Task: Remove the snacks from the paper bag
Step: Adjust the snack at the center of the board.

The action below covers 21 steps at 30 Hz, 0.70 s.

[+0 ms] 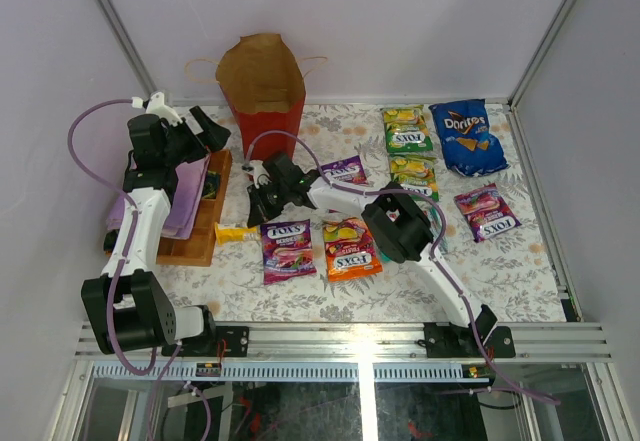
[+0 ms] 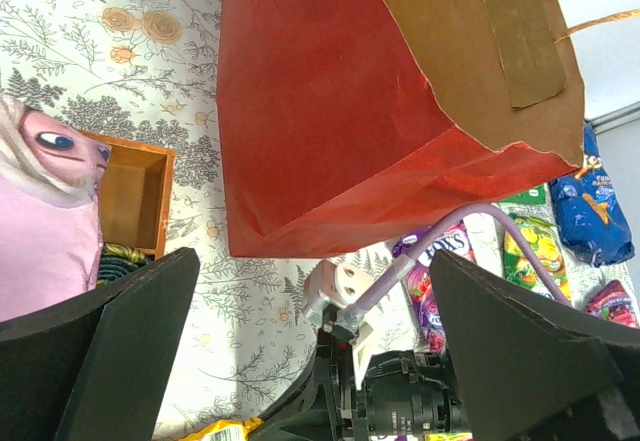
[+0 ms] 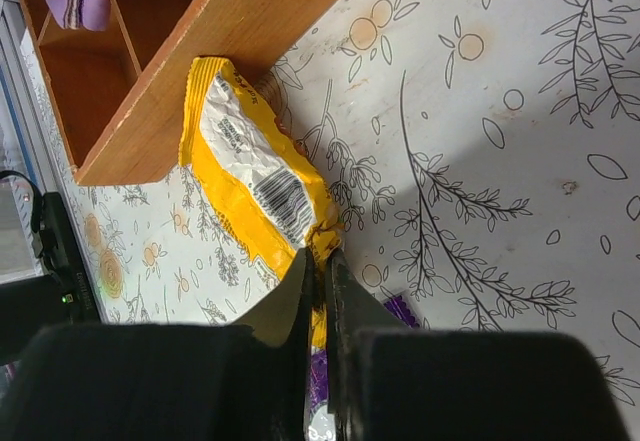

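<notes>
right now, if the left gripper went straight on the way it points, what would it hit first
Most likely the red side of the paper bag, which stands straight ahead between the fingers of the open left gripper. Depth is unclear, but nothing seems to lie in between.

Bright even overhead light, soft shadows; wrist views sharp, near fingers dark and blurred.

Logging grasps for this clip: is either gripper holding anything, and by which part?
The right gripper is pinched shut on the yellow packet, at its crimped end. The left gripper is open and holds nothing.
</notes>
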Available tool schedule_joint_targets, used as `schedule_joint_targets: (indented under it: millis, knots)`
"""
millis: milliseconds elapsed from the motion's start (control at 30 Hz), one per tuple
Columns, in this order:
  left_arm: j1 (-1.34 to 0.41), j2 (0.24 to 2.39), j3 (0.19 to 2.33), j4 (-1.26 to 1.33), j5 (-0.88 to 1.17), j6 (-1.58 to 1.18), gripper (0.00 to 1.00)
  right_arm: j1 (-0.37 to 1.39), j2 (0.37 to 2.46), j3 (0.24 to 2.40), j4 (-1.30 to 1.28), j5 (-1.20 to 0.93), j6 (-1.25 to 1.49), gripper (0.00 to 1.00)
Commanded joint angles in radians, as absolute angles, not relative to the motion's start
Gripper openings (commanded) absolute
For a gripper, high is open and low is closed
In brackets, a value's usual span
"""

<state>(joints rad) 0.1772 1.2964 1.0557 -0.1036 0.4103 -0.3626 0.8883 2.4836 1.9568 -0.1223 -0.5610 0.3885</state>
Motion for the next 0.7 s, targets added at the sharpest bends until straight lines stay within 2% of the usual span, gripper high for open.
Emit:
schedule_joint_targets:
  millis: [0,200,367,500,667]
  knots:
    - [0.184,1.279,1.051,-0.074,0.378,-0.348,1.00,0.900,2.470,1.999,-0.116,-0.564,0.392,0.00]
    - [0.184,1.276,1.051,-0.078,0.367,-0.342,1.00,0.899,2.341,1.961,-0.139,-0.525,0.264,0.00]
    - [0.185,1.279,1.051,-0.077,0.366,-0.343,1.00,0.900,2.176,1.788,-0.065,-0.334,0.082,0.00]
    - [0.186,1.280,1.051,-0.076,0.364,-0.343,1.00,0.900,2.088,1.617,0.089,-0.131,-0.013,0.00]
    - [0.187,1.285,1.052,-0.074,0.368,-0.344,1.00,0.900,2.013,1.374,0.418,0.038,-0.129,0.00]
